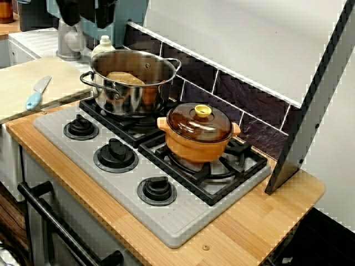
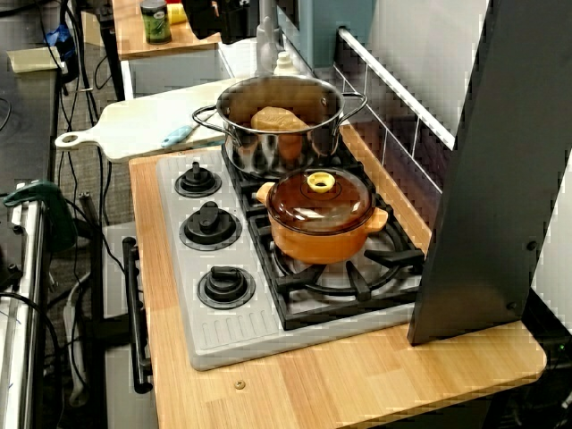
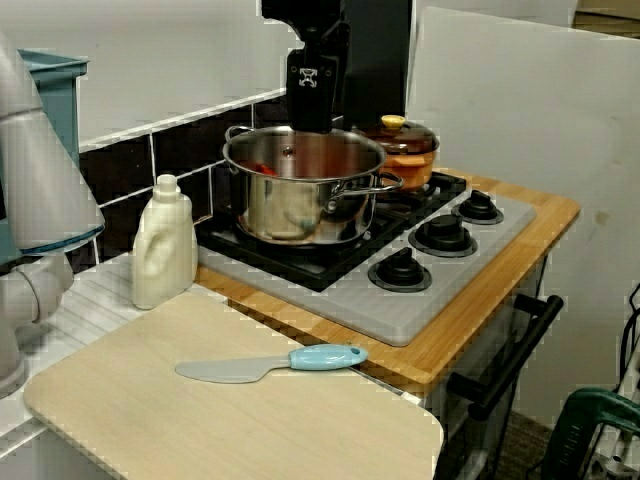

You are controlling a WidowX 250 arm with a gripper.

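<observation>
A long light wooden counter [image 1: 260, 221] carries a grey stove top [image 1: 183, 224] with black grates and three black knobs along its front edge. A pale wooden cutting board [image 3: 250, 420] lies past the stove's one end.

A shiny round steel pot with two handles [image 3: 300, 200] sits on the back burner at the end of the stove nearest the cutting board, close to the tiled wall. An orange ceramic pot with a brown glass lid [image 1: 197, 147] stands on the burner just beside it.

In the view from the cutting-board end, the black gripper [image 3: 312, 118] hangs in the air on the near side of the steel pot. Its jaws are wide apart.

A white plastic bottle [image 3: 165, 245] stands at the board's wall-side edge. A blue-handled grey knife [image 3: 270, 365] lies on the board. A tan lump [image 1: 126, 79] rests inside the steel pot.
</observation>
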